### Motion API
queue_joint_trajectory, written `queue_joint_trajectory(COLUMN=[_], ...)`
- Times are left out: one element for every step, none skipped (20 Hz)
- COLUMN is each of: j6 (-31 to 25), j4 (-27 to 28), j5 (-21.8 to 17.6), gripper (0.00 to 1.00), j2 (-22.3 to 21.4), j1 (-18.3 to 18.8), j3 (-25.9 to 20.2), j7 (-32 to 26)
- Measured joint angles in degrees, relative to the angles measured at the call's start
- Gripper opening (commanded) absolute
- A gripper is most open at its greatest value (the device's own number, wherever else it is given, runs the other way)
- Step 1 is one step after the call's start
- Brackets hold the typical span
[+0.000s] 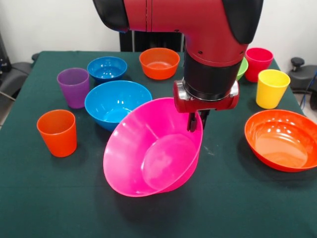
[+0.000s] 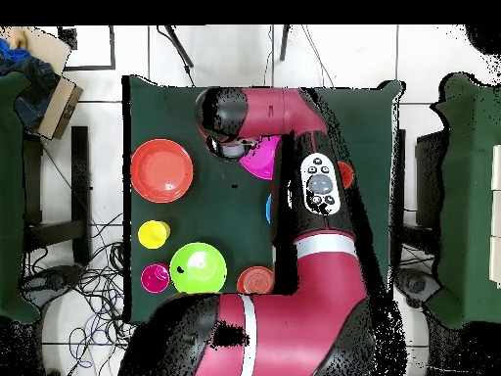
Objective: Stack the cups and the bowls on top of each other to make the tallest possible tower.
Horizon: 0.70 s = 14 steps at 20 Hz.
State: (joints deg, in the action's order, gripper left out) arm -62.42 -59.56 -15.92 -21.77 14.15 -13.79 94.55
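Front view — end effector [image 1: 193,122] clamps tilted pink bowl [image 1: 148,153] rim, bowl hanging below.

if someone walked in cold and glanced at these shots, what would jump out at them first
The large pink bowl dominates the middle of the front view: it is tilted up on its side, with the gripper pinching its upper rim. Next comes the big red and black arm filling the top of that view. Around them on the green table sit bright pieces, such as the wide orange bowl at the right edge.
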Motion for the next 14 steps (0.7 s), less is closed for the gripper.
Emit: queue_joint_trajectory(j6=[0.00,0.00,0.00,0.00,0.00,0.00,0.00,0.00,0.00,0.00,0.00,0.00,0.00,0.00], j4=[0.00,0.00,-0.01,-0.01,0.00,-0.01,-0.01,-0.01,0.00,0.00,0.00,0.00,0.00,-0.01], j5=[0.15,0.25,0.34,0.37,0.45,0.53,0.63,0.70,0.83,0.93,1.04,1.16,1.32,1.44], gripper=[0.00,0.00,0.00,0.00,0.00,0.00,0.00,0.00,0.00,0.00,0.00,0.00,0.00,0.00], j2=[-0.01,-0.02,-0.03,-0.03,-0.03,-0.03,-0.03,-0.03,-0.03,-0.03,-0.03,-0.03,-0.03,-0.04], j1=[0.00,0.00,0.01,0.00,0.01,0.01,0.03,0.04,0.07,0.10,0.12,0.14,0.17,0.19], j3=[0.02,0.03,0.05,0.06,0.07,0.11,0.13,0.16,0.18,0.19,0.24,0.28,0.32,0.35], j7=[0.00,0.00,0.00,0.00,0.00,0.00,0.00,0.00,0.00,0.00,0.00,0.00,0.00,0.00])
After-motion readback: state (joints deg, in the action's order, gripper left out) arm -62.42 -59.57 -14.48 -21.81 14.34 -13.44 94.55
